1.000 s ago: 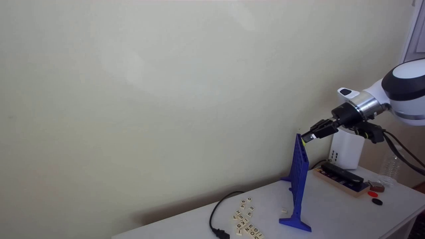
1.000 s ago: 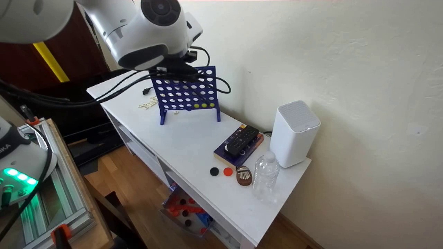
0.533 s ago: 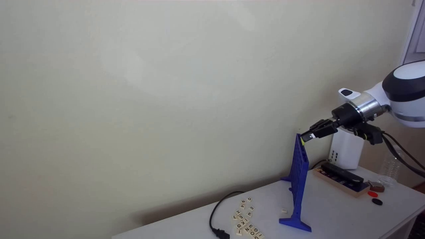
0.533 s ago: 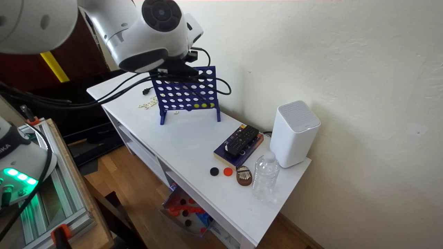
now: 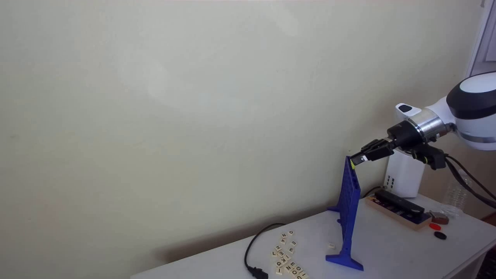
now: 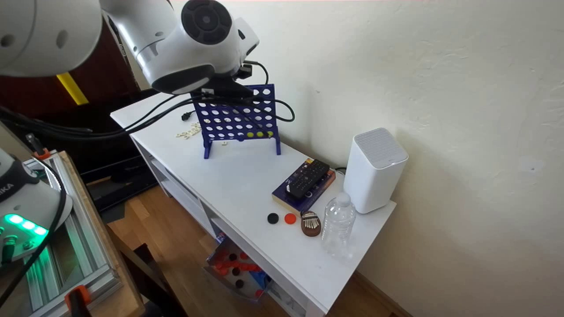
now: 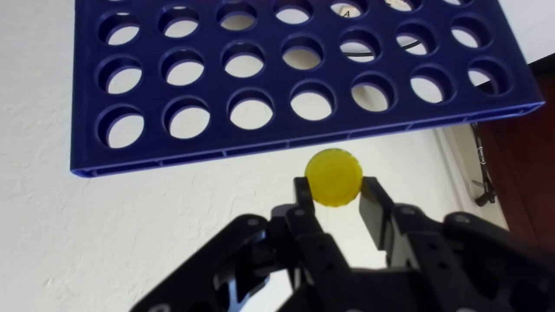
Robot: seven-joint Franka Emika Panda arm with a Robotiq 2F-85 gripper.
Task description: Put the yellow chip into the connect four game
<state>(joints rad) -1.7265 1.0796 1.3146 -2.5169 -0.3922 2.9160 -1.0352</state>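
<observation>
The round plastic chip (image 7: 334, 177) in the black two-fingered end effector (image 7: 336, 190) is of yellow colour. Near it, the upright plastic grid board (image 7: 279, 82) is blue, patterned with round holes. Lower than the end effector, square tiles (image 5: 283, 260) on the white desk (image 6: 246, 176) are cream with black letters.

Chip (image 7: 333, 177) in gripper (image 7: 336, 190), near board (image 7: 279, 82)

Letter tiles (image 5: 283, 260) — A, E, G, K; robot base (image 6: 37, 200) — "IKA"
</observation>
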